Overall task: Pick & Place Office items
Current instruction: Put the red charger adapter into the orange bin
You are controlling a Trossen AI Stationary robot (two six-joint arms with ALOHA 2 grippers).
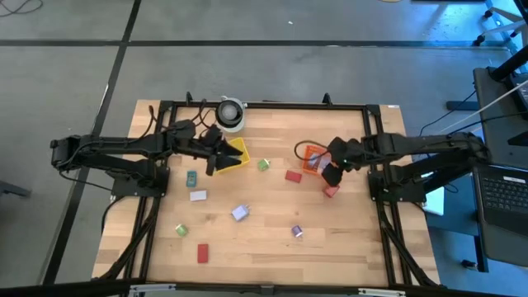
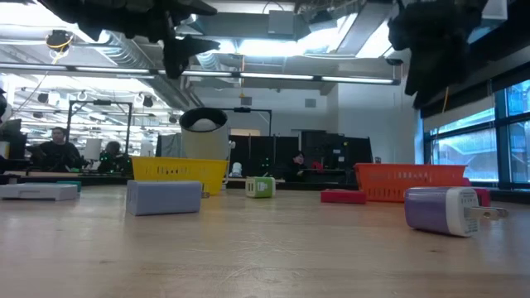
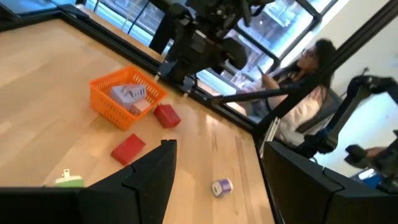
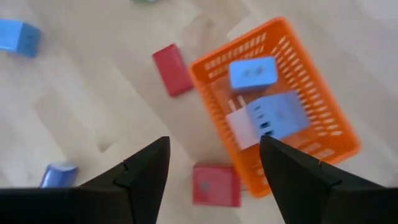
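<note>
Office items lie scattered on the wooden table: a green block (image 1: 263, 165), a red block (image 1: 292, 175), a teal block (image 1: 192, 177), a white block (image 1: 198, 195), a lavender plug (image 1: 240, 214) and others nearer the front. My left gripper (image 1: 216, 158) hangs open beside the yellow basket (image 1: 238, 153), fingers empty (image 3: 217, 146). My right gripper (image 1: 330, 171) hangs open over the near edge of the orange basket (image 4: 273, 99), with nothing between its fingers (image 4: 214, 140). The orange basket holds a blue block (image 4: 252, 73) and a blue-and-white plug (image 4: 267, 121). A red block (image 4: 215, 185) lies against the basket's outer side.
A white roll with a dark top (image 1: 231, 114) stands behind the yellow basket. More items lie toward the front: a green block (image 1: 181, 230), a red block (image 1: 203, 252), a purple plug (image 1: 296, 233). A person (image 3: 305, 93) sits beyond the table's right side.
</note>
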